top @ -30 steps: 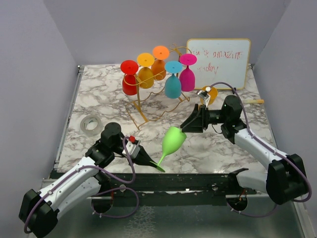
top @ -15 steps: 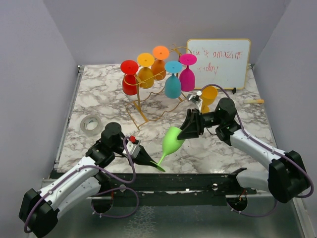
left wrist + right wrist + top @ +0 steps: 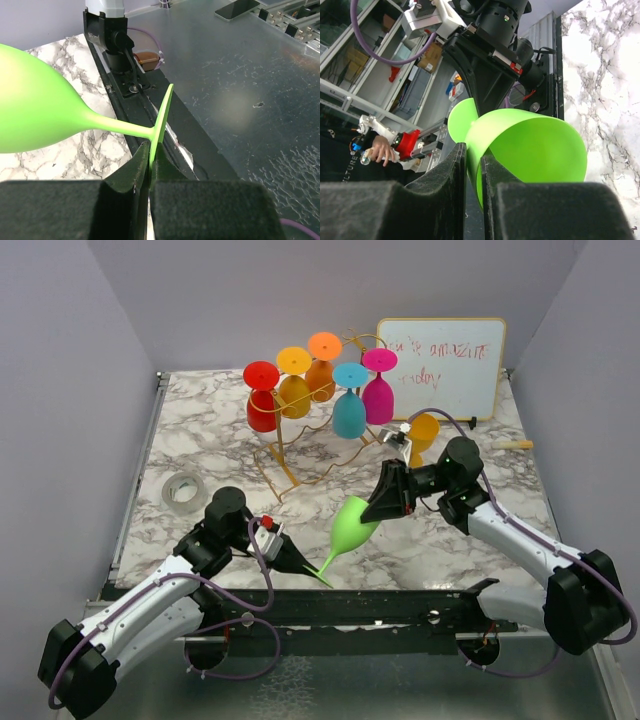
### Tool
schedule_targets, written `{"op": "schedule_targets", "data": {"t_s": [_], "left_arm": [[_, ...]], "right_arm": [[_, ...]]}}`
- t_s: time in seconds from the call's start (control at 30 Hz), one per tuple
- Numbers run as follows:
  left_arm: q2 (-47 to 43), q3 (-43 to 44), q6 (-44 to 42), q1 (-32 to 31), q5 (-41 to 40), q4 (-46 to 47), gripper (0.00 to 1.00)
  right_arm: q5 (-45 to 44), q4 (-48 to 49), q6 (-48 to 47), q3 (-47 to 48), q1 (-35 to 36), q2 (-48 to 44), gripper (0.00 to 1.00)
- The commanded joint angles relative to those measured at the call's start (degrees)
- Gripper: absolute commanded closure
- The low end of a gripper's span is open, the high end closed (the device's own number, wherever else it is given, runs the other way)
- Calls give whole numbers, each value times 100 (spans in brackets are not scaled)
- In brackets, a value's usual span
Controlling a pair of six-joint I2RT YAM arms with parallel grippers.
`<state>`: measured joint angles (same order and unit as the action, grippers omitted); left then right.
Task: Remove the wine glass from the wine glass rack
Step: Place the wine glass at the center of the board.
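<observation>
A green wine glass (image 3: 350, 523) hangs tilted over the near table, off the gold wire wine glass rack (image 3: 285, 455). My left gripper (image 3: 305, 570) is shut on the edge of its round foot (image 3: 162, 117), with the stem and bowl (image 3: 35, 115) pointing away toward my right gripper. My right gripper (image 3: 375, 508) is at the bowl's mouth. One finger is inside the bowl (image 3: 535, 145) and one outside, and that gripper (image 3: 473, 165) pinches the rim wall. Several coloured glasses hang upside down on the rack, among them red (image 3: 262, 410), teal (image 3: 348, 412) and magenta (image 3: 378, 398).
A white-board (image 3: 440, 365) with red writing leans at the back right. A yellow-orange glass (image 3: 424, 430) stands on the marble table (image 3: 200, 430) just behind my right arm. A tape roll (image 3: 183, 490) lies at the left, a marker (image 3: 510, 444) at the right edge.
My right gripper has moved onto the green glass's mouth and its jaws have closed round the rim. The left gripper has kept its hold on the foot.
</observation>
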<state>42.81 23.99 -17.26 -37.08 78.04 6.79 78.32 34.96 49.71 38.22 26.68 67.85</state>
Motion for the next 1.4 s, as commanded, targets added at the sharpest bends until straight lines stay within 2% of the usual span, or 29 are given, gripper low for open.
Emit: {"op": "schedule_targets", "data": {"t_s": [0.0,0.17,0.47,0.6,0.73,0.87,1.0,1.07,1.2,1.37], "left_arm": [[37,122,-48,35,11,24,100],[39,123,-50,39,8,24,100],[46,139,-8,34,-85,29,99],[-47,111,-7,35,-233,24,86],[9,138,109,39,-226,24,84],[31,162,123,34,-186,24,77],[-78,146,124,34,-386,24,60],[-101,128,134,39,-471,27,57],[-90,131,160,40,-533,7,52],[-124,173,105,56,-763,-78,49]], "right_arm": [[142,125,-42,125,22,-46,88],[98,184,25,129,22,6,99],[-22,239,97,74,23,23,100],[-107,163,65,35,22,83,99],[-187,32,2,29,22,117,100],[-343,-808,-539,184,22,161,100],[-858,-2263,-1566,496,22,328,100],[-909,-2314,-1628,485,22,447,100],[-908,-1711,-1214,349,22,494,100],[-1608,-3199,-2044,840,22,529,100]]}}
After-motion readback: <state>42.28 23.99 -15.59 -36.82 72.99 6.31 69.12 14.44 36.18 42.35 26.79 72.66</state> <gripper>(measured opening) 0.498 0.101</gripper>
